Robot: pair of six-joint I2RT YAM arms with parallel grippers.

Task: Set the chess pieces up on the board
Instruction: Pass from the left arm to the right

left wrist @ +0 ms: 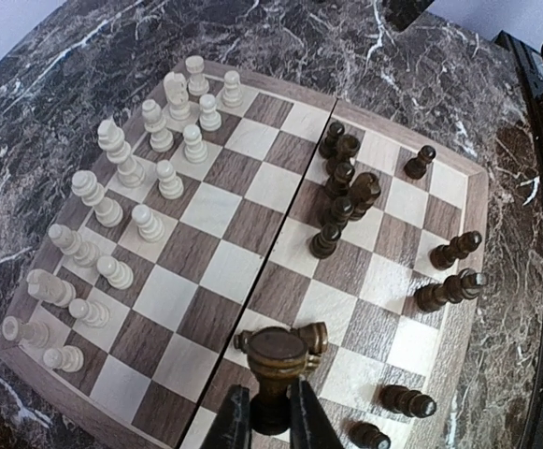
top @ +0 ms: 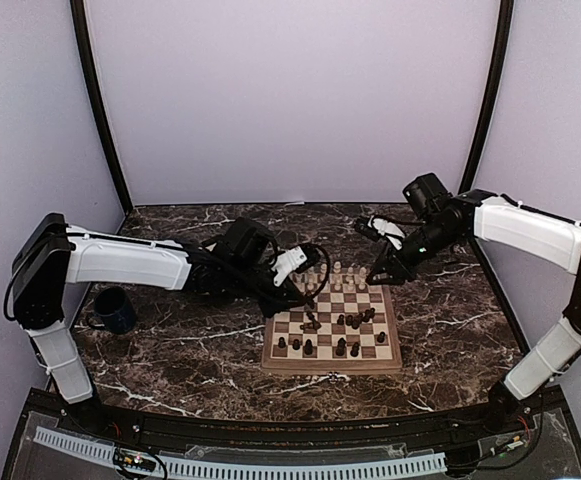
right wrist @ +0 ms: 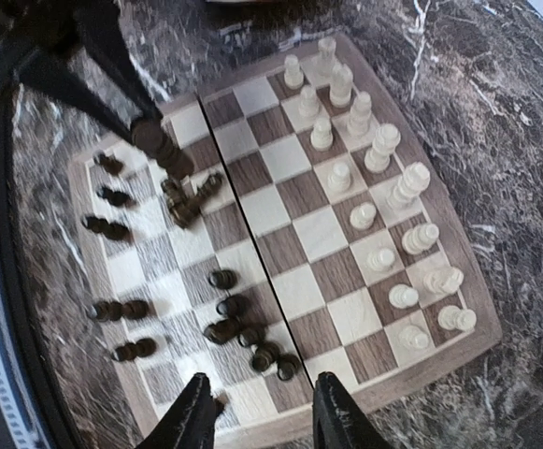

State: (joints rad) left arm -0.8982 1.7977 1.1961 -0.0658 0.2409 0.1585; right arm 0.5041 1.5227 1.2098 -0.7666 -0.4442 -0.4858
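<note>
A square wooden chess board with a tan border lies on a dark marbled worktop, in front of and between the two arm bases. The pale pieces stand upright in two neat rows along the board's far edge, filling the two ranks there. The dark pieces are not in order: a tight bunch of them stands near the middle of the board, towards its right side, and others are scattered singly along the board's near ranks, all of them standing upright. The left pincer reaches over the left half of the board with its fingers closed on one dark piece, gripping it by the stem below its rounded head. This piece hangs over a small heap of fallen dark figures near the board's centre line. Its base is clear of the board. The right pincer hovers above the board's far right corner, its two fingers partly open and holding nothing. A dark blue mug stands on the worktop well to the left of the board, beside the left arm.
</note>
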